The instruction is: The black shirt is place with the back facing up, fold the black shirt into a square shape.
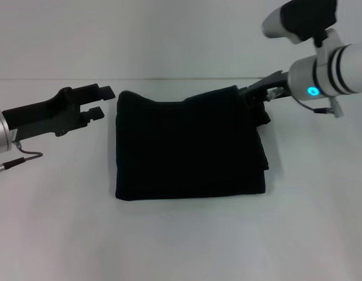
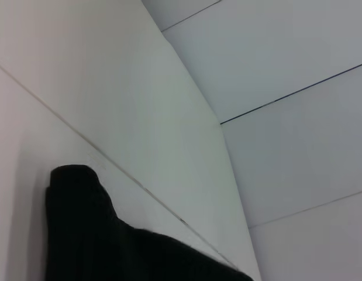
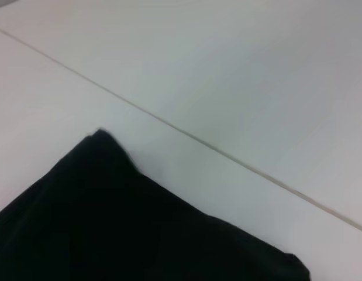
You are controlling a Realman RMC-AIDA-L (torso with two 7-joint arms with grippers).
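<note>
We find the black shirt [image 1: 189,149] folded near-square on the table [image 1: 181,240]. Left gripper [image 1: 103,100] hangs parted and empty beside its far-left corner, likely released. Right gripper [image 1: 255,93] meets the far-right corner; its grip we cannot tell.

Count on the tabletop [image 1: 181,246]: one shirt, two tools.

I record one black shirt [image 1: 189,149], lying as a single folded block; both wrist views show the same one garment and no second piece of cloth. I count two tools of mine: my left tool [image 1: 104,100], standing just beside the shirt's far left corner with two fingers apart, and my right tool [image 1: 265,88], at the shirt's far right corner, where its fingers cannot be made out. One tabletop carries all of it.
</note>
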